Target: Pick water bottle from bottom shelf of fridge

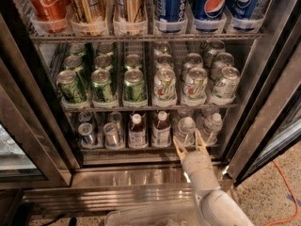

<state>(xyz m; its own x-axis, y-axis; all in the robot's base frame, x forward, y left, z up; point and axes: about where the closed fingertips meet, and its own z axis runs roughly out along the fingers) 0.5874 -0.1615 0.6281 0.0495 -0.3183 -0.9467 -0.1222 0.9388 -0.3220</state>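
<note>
The fridge stands open with dark wire shelves. On the bottom shelf stand small silver cans at left, two brown drink bottles in the middle and clear water bottles at right. My gripper is open at the shelf's front edge. Its two tan fingers stand on either side of the base of the front water bottle, which has a white cap. They have not closed on it. A second water bottle stands to its right.
Above is a tier of green cans and white cans, then a tier of cola cans. The steel door frame slants at right, a glass door at left. An orange cable lies on the floor.
</note>
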